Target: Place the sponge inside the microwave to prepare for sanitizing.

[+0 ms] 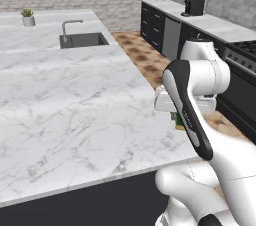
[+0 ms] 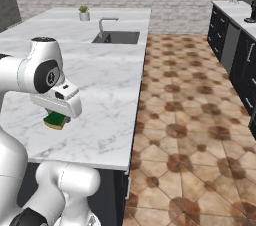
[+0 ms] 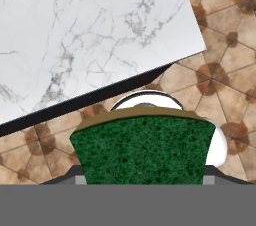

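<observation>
The sponge (image 2: 56, 119) sits pinched in the gripper (image 2: 57, 118), tucked just under the white hand, its green face filling the lower part of the hand view (image 3: 144, 151) with a thin yellow layer along its top edge. Beyond the held block, the hand view shows the corner of the marble counter (image 3: 90, 30) and, past its dark edge, the brown patterned floor (image 3: 225, 45). Further off from the hand lie a sink (image 2: 116, 37) with a tap and a small potted plant (image 2: 84, 13).
</observation>
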Available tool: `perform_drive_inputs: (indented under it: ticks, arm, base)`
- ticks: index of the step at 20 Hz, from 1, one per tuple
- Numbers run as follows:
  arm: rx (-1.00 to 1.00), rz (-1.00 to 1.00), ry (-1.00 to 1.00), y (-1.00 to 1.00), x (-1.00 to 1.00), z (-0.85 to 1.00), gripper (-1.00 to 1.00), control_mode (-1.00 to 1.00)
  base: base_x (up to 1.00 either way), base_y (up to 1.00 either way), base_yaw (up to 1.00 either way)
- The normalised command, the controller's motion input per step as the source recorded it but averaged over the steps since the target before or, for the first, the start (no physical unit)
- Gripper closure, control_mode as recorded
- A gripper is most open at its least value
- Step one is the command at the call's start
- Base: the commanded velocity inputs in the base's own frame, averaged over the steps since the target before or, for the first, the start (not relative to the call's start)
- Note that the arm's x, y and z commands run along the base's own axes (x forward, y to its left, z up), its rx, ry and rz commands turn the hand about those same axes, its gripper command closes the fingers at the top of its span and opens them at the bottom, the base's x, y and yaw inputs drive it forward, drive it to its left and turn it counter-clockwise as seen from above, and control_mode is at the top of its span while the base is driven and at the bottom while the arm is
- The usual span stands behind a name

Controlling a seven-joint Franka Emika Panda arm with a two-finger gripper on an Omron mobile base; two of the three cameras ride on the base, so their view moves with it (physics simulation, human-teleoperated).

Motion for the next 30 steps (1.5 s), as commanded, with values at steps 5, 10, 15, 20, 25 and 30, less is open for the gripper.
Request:
perform_drive_inputs:
  ticks: [5, 10, 15, 20, 25, 30]
  arm:
    - [0.0, 0.0, 0.0, 0.0, 0.0, 0.0, 1.0, -1.0]
    - [0.0, 0.0, 0.0, 0.0, 0.0, 0.0, 1.0, 1.0]
    - [0.0, 0.0, 0.0, 0.0, 0.0, 0.0, 1.0, 1.0]
    - [0.0, 0.0, 0.0, 0.0, 0.0, 0.0, 1.0, 1.0]
    - [0.0, 0.0, 0.0, 0.0, 0.0, 0.0, 1.0, 1.0]
    - [0.0, 0.0, 0.0, 0.0, 0.0, 0.0, 1.0, 1.0]
  base:
    - [0.0, 0.0, 0.0]
    - [0.0, 0.0, 0.0]
    - [0.0, 0.0, 0.0]
    - [0.0, 0.0, 0.0]
    - [-0.01, 0.0, 0.0]
    - [-0.46, 0.0, 0.05]
